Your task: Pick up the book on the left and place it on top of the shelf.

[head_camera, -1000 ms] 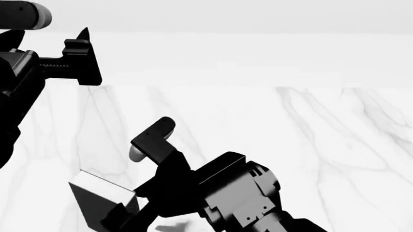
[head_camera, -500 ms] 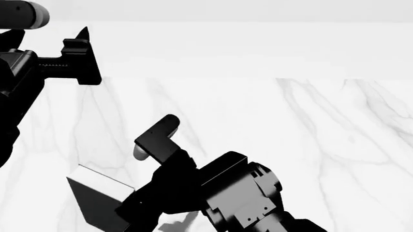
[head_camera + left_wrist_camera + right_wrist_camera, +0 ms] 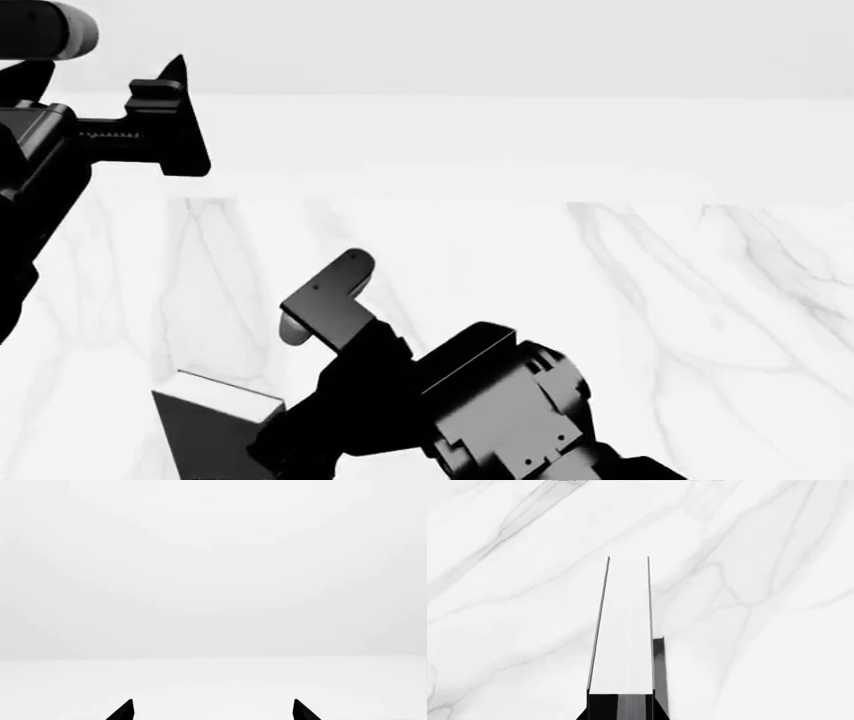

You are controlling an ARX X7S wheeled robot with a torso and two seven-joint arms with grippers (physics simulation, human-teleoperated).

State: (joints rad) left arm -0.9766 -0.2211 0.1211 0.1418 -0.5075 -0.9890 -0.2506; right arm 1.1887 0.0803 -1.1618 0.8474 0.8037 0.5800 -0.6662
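Right gripper (image 3: 274, 445) closing on book (image 3: 622, 635), jaws flanking its covers; book resting on marble floor (image 3: 641, 280). Left gripper (image 3: 212, 711) gaping, gripping nothing. Shelf not in view. Advice: clamping firmly, lifting level. Book's long axis pointing straight ahead of right gripper, white page edge facing wrist camera.

No readable text, labels, numbers or signs in any view
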